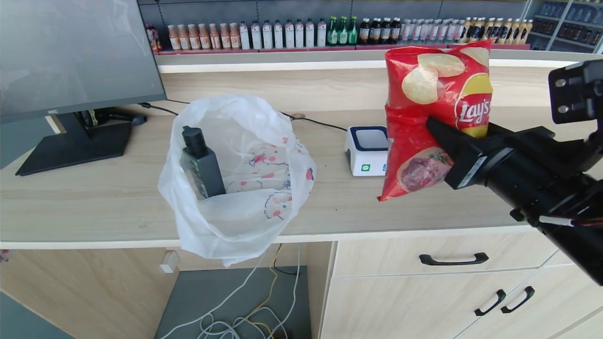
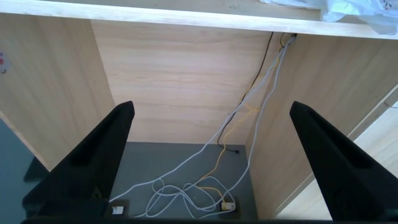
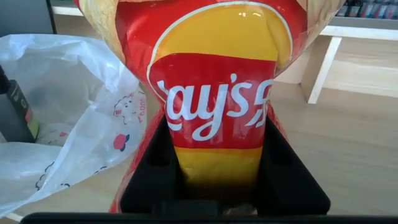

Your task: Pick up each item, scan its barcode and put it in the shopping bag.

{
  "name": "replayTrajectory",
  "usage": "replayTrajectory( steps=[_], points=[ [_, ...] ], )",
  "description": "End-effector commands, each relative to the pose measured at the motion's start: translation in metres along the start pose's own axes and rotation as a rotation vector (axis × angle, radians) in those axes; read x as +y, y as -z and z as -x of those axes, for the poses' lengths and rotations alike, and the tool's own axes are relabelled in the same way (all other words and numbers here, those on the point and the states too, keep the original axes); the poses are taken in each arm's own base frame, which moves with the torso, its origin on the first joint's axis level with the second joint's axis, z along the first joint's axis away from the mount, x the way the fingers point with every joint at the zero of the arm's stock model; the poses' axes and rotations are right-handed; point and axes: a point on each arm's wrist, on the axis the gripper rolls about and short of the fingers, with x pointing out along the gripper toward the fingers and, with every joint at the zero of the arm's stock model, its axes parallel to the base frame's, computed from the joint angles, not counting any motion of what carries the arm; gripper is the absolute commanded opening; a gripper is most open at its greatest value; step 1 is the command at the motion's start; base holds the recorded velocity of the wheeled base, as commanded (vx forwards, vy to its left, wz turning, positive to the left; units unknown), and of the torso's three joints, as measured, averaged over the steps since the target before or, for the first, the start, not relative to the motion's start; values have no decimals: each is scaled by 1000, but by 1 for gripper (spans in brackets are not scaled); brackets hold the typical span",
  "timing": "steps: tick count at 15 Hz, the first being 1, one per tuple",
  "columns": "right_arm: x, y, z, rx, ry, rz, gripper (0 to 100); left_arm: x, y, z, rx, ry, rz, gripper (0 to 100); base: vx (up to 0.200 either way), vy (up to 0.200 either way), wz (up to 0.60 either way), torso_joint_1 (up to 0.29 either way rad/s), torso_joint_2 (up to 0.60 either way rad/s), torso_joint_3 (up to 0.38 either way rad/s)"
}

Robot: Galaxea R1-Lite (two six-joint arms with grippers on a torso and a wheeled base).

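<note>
Jaws on your right gripper (image 1: 434, 128) are clamping the chip bag (image 1: 435, 75) mid-body (light, puffy, probably crushable), so you're likely risking slippage

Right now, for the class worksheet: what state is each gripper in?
Left gripper: open, empty.
Right gripper: shut on the chips bag.

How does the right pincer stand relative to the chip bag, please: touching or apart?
Touching. The right wrist view shows the right pincer with a finger pressed against each side of the chip bag.
</note>
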Motion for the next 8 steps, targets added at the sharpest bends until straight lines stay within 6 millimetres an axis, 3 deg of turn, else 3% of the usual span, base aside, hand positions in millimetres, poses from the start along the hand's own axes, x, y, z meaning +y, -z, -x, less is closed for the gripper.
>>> replayTrajectory(
  steps=[1,8],
  points=[
    [-1,-22,-19,-17,19,28,0,0,0,0,0,0,0,100,0,0,0,0,0,0],
    [-19,-17,-68,28,128,162,0,0,0,0,0,0,0,100,0,0,0,0,0,0]
  ],
)
